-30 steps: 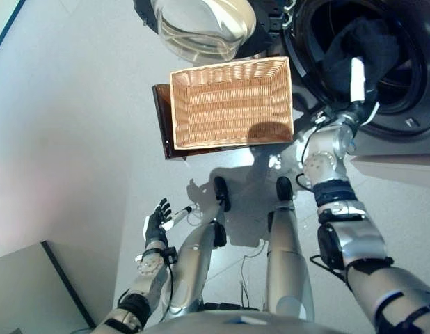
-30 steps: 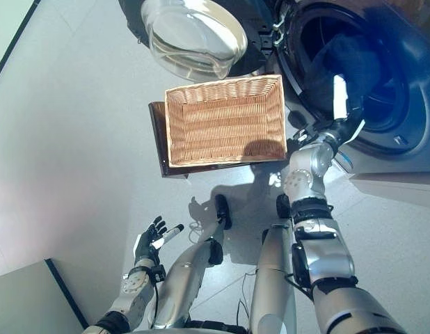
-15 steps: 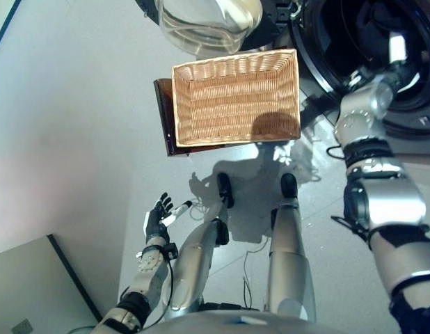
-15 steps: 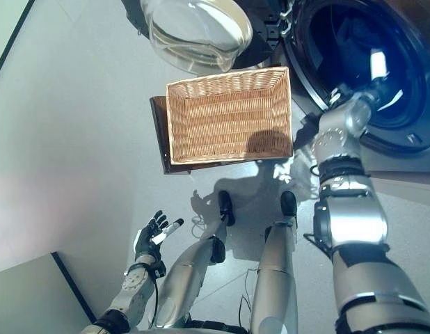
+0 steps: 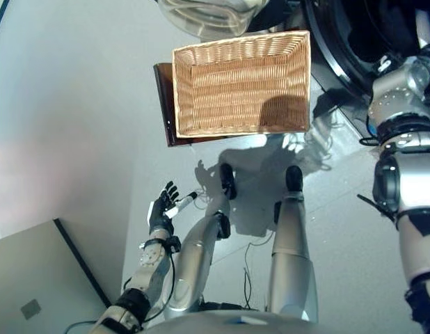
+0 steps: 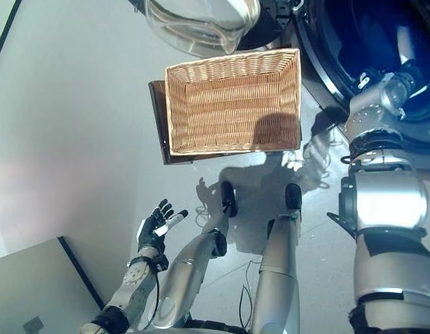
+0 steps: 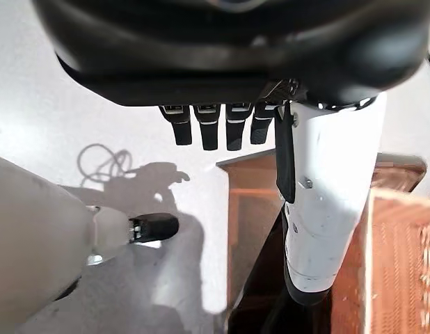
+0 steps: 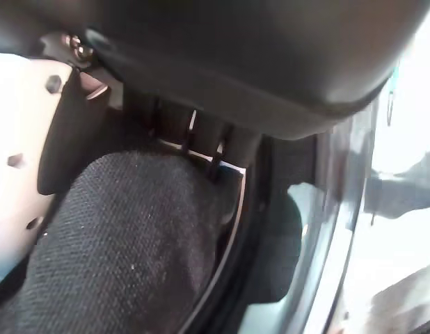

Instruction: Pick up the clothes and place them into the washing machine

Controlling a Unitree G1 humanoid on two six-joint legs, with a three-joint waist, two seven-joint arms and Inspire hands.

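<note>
My right hand (image 5: 425, 28) reaches into the washing machine drum (image 6: 340, 42) at the upper right; only its white thumb cover and wrist show in the eye views. In the right wrist view a dark knitted cloth (image 8: 124, 243) lies in the hand between the thumb and the fingers (image 8: 194, 136), whose ends sink behind the cloth. Past it runs the drum's dark rim (image 8: 271, 229). My left hand (image 5: 163, 209) hangs low at the lower left, fingers spread and empty. The wicker basket (image 5: 184, 83) in front of the machine holds no clothes.
The basket rests on a dark brown stand (image 5: 164, 104). The machine's round glass door (image 6: 201, 21) stands swung open beyond the basket. A grey panel (image 5: 34, 278) lies on the floor at the lower left.
My right hand has gone from the drum's mouth deeper into the drum with the dark cloth. The camera has shifted a little. My left hand has stayed where it was.
</note>
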